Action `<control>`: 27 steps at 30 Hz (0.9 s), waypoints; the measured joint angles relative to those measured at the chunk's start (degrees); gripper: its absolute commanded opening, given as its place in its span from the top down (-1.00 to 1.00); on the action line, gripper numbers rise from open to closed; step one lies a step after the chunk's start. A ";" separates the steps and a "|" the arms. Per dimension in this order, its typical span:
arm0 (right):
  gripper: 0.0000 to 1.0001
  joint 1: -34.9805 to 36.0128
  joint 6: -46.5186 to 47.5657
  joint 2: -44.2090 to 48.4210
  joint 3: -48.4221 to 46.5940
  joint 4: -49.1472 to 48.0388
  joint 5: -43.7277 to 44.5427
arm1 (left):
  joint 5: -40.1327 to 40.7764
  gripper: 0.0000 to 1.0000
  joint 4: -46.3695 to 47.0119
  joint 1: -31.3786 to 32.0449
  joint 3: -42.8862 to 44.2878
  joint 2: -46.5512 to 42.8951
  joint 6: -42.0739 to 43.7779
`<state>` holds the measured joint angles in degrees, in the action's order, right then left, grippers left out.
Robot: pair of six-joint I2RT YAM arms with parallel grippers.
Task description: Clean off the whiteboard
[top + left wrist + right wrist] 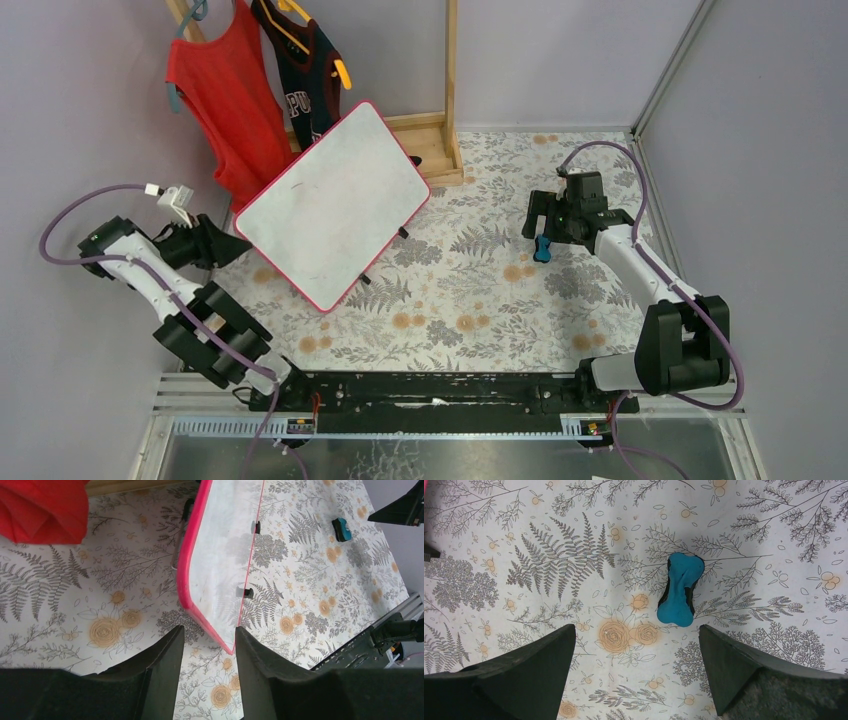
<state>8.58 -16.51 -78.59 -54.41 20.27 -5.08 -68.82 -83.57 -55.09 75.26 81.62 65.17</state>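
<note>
On the left half of the desk, the whiteboard lies turned diagonally, one rounded corner pointing at the back wall and another at the near edge. Its thin pink-red frame runs all round, small black feet show along its right side, and the white face carries only faint grey smears. Just beside its left corner sits the left gripper, fingers parted with a gap between them and pinching nothing; in the left wrist view the board's near corner lies just beyond the fingertips. Well apart, on the right side of the flower-printed cloth, a blue bone-shaped eraser lies on its own. The right gripper hangs over it with fingers spread wide, not touching it. Behind the board a red tank top and a dark top hang from a wooden rack.
</note>
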 measured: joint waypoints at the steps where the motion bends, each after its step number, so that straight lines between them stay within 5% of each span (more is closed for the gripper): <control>1: -0.99 0.00 0.00 0.00 0.02 -0.02 -0.02 | 0.22 0.17 0.00 -0.42 -0.17 -0.22 0.04; 22: -0.98 0.07 -0.52 0.00 1.14 -0.44 0.94 | 5.16 0.18 0.35 -14.14 -5.29 -2.45 3.21; 27: -0.99 0.46 -1.03 0.11 2.38 -0.90 1.99 | 4.92 0.20 6.47 -16.04 -9.79 -0.94 -0.04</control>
<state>9.04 -17.54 -78.48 -52.03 19.38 -3.09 -63.90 -77.10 -71.13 65.47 80.68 65.12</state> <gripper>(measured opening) 0.993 0.403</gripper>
